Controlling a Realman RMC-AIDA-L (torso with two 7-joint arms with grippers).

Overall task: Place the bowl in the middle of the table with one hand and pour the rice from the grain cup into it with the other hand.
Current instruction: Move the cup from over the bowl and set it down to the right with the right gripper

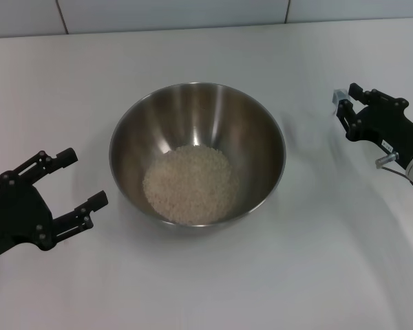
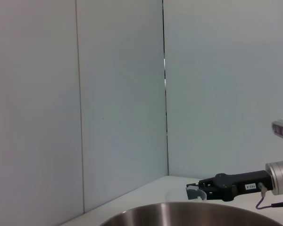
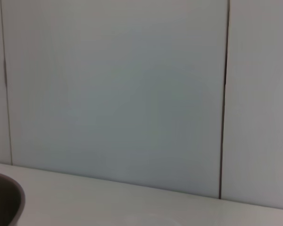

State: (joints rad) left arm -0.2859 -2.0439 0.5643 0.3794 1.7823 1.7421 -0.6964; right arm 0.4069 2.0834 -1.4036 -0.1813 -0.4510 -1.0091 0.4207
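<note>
bowl [image 1: 197, 155] is seen mid-frame on the white bench [image 1: 316, 275], rice [image 1: 188, 183] heaped in its bottom. left hand [image 1: 82, 184] is held wide open and empty at lower left, beside the bowl. right hand [image 1: 343, 103] at upper right is opening to let go of the clear grain cup [image 1: 339, 97]

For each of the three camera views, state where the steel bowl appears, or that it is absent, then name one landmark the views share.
Head view: the bowl sits at the centre of the table, holding the rice.
Left wrist view: only its far rim shows, along the bottom edge.
Right wrist view: a sliver of it shows at the lower left corner.
Shared landmark: the bowl's rim on the white table.
</note>
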